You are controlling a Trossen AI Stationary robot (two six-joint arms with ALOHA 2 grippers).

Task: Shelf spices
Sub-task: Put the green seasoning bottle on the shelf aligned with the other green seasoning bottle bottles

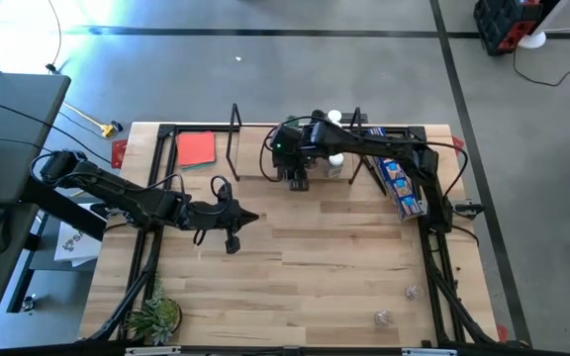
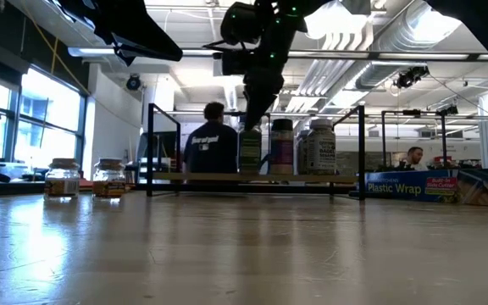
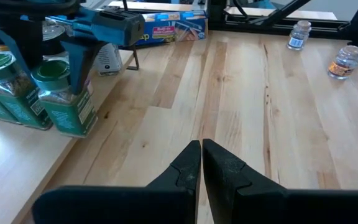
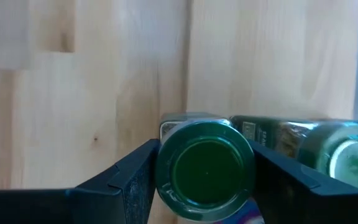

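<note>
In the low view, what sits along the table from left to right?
Two small clear jars → shelf carrying a row of spice jars, the right gripper above them → blue Plastic Wrap box.

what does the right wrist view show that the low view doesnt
Only the right wrist view shows the round green lid of a spice jar from above, gripped between the right gripper's dark fingers. Only the low view shows two small clear jars standing apart on the table and the blue plastic wrap box. Both show the light-wood shelf holding jars.
</note>
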